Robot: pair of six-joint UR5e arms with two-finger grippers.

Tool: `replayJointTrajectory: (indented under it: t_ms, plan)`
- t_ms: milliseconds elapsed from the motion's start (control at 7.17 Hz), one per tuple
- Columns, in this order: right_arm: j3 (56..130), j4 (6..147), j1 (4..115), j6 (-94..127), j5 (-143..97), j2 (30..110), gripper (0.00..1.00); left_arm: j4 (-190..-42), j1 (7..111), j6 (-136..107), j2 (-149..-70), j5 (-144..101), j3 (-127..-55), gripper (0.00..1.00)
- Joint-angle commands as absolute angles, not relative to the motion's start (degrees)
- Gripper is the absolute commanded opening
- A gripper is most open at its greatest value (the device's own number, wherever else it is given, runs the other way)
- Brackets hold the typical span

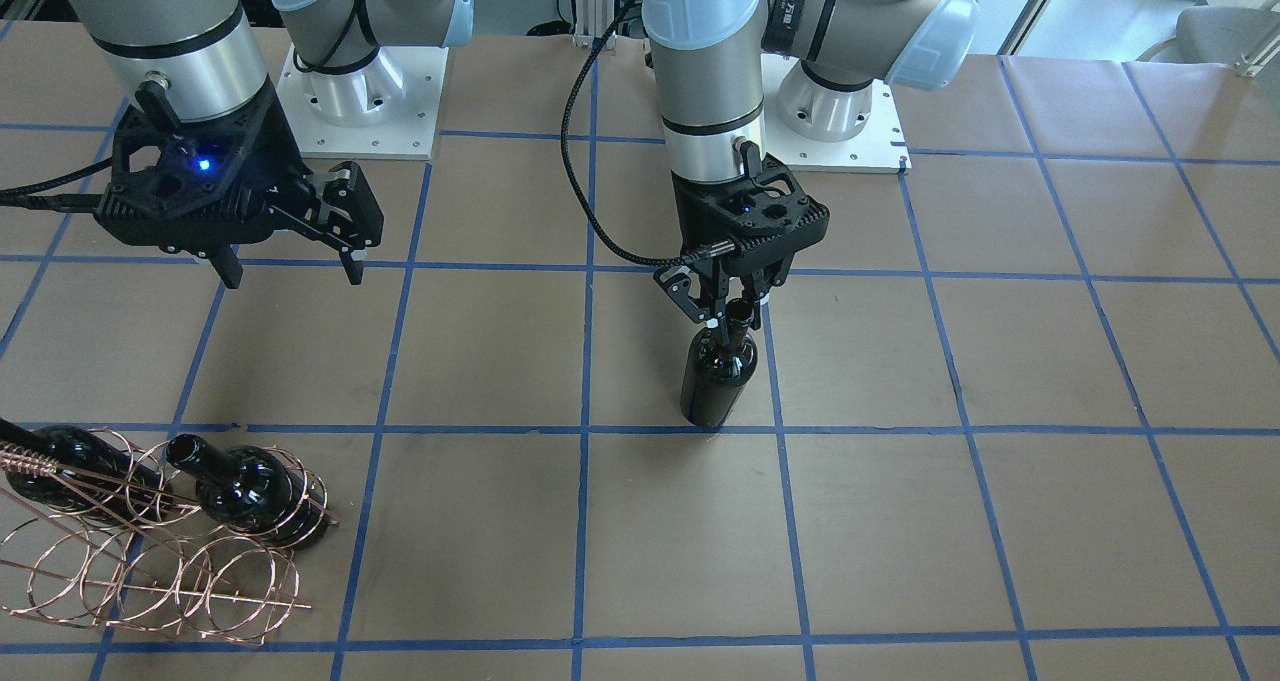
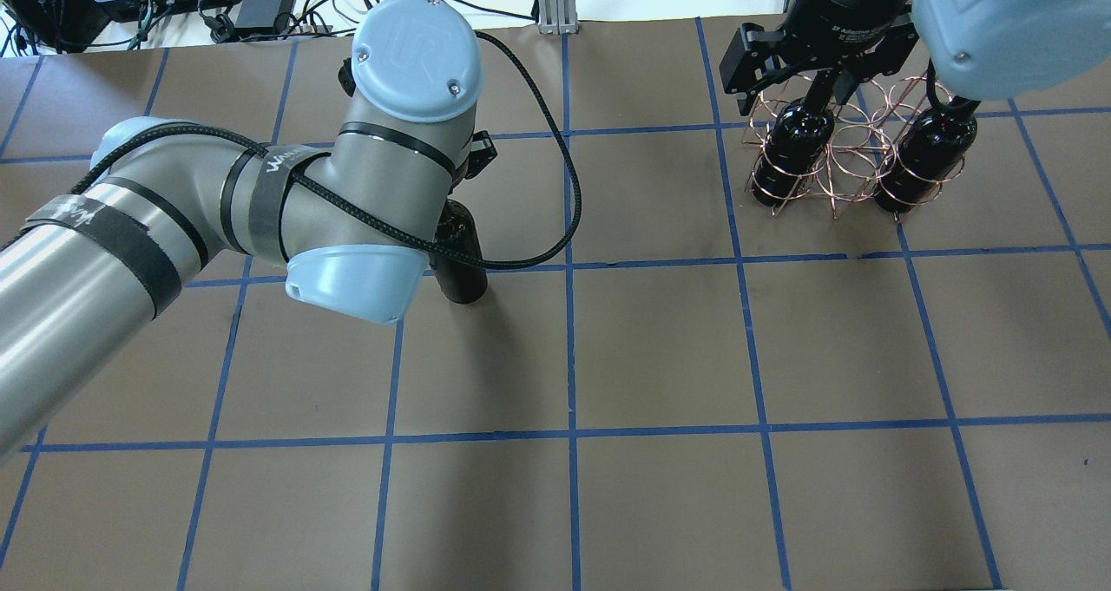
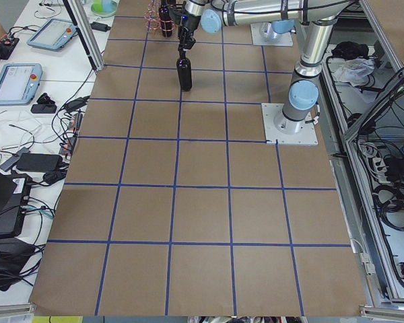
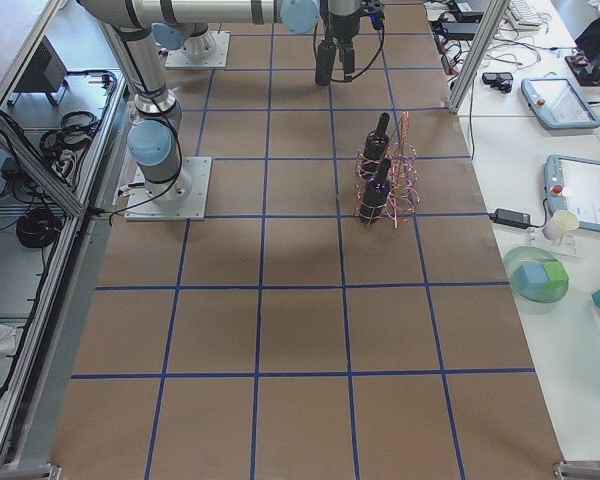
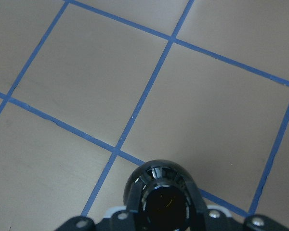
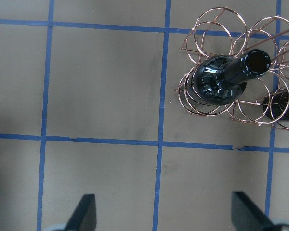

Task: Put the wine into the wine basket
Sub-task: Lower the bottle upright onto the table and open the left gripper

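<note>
The wine bottle (image 1: pixel 715 376) is near-black glass and stands upright near the table's middle; it also shows in the overhead view (image 2: pixel 460 265). My left gripper (image 1: pixel 735 313) is shut on its neck from above. In the left wrist view the bottle's open mouth (image 5: pixel 164 204) sits between the fingers. The copper wire wine basket (image 1: pixel 150 561) stands far to my right, also seen from overhead (image 2: pixel 855 153). It holds two look-alike bottles (image 1: pixel 250 491) (image 1: pixel 60 471). My right gripper (image 1: pixel 293 273) is open and empty, hovering above and beside the basket (image 6: pixel 209 103).
The table is covered in brown paper with a blue tape grid (image 1: pixel 585 431). The arm bases (image 1: pixel 360 91) stand on white plates at the robot's edge. Operator benches with tablets line the table's far side (image 4: pixel 570 190).
</note>
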State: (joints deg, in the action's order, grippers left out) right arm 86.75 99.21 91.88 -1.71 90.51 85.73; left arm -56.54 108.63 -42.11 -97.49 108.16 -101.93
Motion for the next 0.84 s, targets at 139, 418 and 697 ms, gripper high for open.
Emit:
replayJointTrajectory:
  t_ms: [139,418,697]
  plan:
    - [86.7,99.1,91.8,-2.1,90.5,85.7,1.0,-56.3,108.6,-42.2,-97.7,107.8,-101.9,0.0]
    - [86.7,100.1,91.9,-3.2,90.8,85.8,1.0,-56.1,108.6,-42.2,-97.8,107.8,-101.7,0.0]
    - [86.7,100.7,92.0,-3.3,90.4,85.7,1.0,-56.1,108.6,-42.2,-98.0,107.8,-101.4,0.0]
